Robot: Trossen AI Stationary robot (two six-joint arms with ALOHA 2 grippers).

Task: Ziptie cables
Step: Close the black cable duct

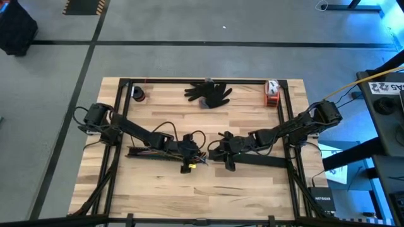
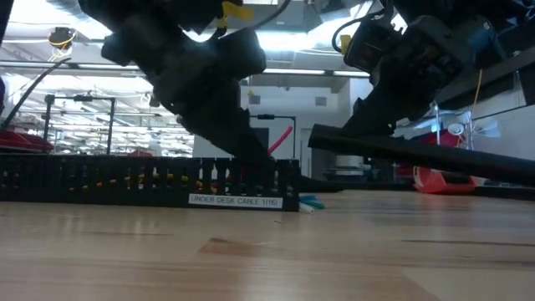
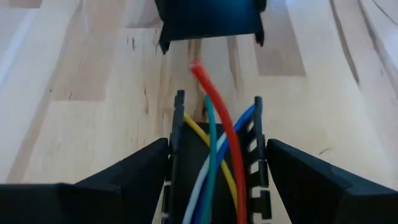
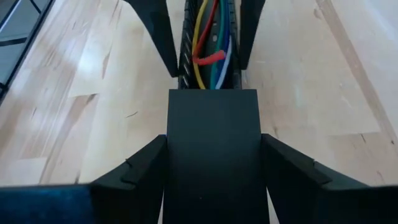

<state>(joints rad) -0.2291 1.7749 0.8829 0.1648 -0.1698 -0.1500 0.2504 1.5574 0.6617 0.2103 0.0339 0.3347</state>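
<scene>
Two dark robot arms meet at the middle of a wooden table point(image 1: 189, 195), seen from above, over a long black slotted channel point(image 1: 151, 154) lying left of centre. The left gripper point(image 3: 214, 171) straddles the channel's end, a finger point(image 3: 134, 174) down each outer wall, apparently without clamping it. The cables point(image 3: 214, 162), a handful of red, yellow, green, blue and white wires, lie inside the channel between those fingers, their tips spilling just past its open end at the centre of the left wrist view. The right gripper point(image 4: 211, 162) grips a flat black cover strip point(image 4: 212, 143) between its fingers, the strip's front edge almost touching the channel's mouth; in the low view the strip point(image 2: 418, 155) runs across the right half of the frame, raised off the table and tilted. A dark glove point(image 1: 209, 93) lies at the table's upper edge, a red and white object point(image 1: 272, 93) towards the upper right, a small dark roll point(image 1: 139, 94) towards the upper left. No zip tie can be made out. The step in hand appears to be closing the wires in, the cover being lined up with the channel; the next move likely calls for lowering the strip squarely onto the walls while the left gripper steadies them and the loose red tip stays clear
</scene>
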